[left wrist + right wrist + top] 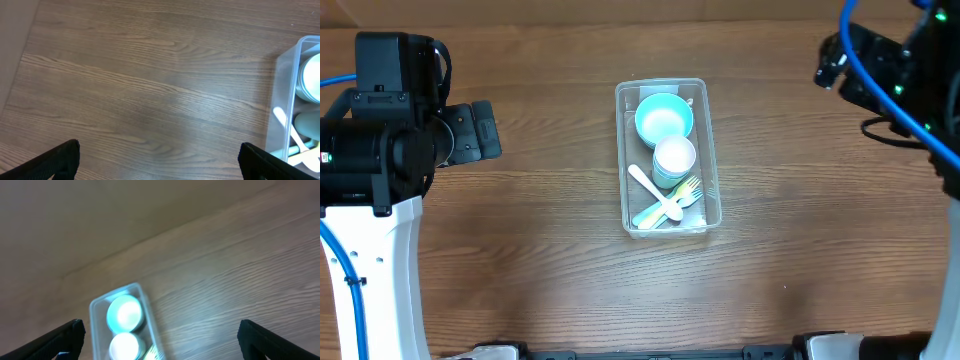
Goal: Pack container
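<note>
The clear plastic container (710, 150) stands at the table's middle. Inside it are a blue bowl (664, 118), a white bowl (674, 157), a white spoon (656, 193) and a yellow-green fork (686, 190). The container also shows at the right edge of the left wrist view (285, 100) and blurred in the right wrist view (94, 312). My left gripper (160, 162) is open and empty, over bare wood to the left of the container. My right gripper (160, 337) is open and empty, raised at the table's far right.
The left arm (380, 130) sits at the left of the table and the right arm (900, 80) at the upper right. The wooden table (520, 260) surrounds the container.
</note>
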Robot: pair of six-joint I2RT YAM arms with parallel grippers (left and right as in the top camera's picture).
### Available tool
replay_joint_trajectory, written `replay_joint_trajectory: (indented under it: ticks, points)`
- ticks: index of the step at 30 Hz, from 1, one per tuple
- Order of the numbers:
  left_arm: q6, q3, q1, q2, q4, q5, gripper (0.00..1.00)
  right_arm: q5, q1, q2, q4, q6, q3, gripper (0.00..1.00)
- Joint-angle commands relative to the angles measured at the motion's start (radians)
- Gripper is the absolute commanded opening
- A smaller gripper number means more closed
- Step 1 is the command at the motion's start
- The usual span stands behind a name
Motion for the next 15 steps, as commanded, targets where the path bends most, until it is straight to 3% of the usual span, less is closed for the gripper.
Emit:
replay_joint_trajectory:
  ticks: [1, 6, 9, 15]
  points:
    - [-0.021, 0.02, 0.005, 0.003, 0.004, 0.008, 1.0, 0.097, -0.001, -0.052, 0.037, -0.061, 0.005, 1.0]
    - [-0.021, 0.02, 0.005, 0.003, 0.004, 0.008, 1.0, 0.097, -0.001, -0.153, 0.121, -0.189, -0.068, 1.0]
    - [-0.021, 0.02, 0.005, 0.003, 0.004, 0.008, 1.0, 0.097, -0.001, -0.272, 0.264, -0.238, -0.248, 1.0]
    - [-0.021, 0.02, 0.005, 0.003, 0.004, 0.008, 1.0, 0.097, -0.005, -0.595, 0.612, -0.24, -0.822, 1.0]
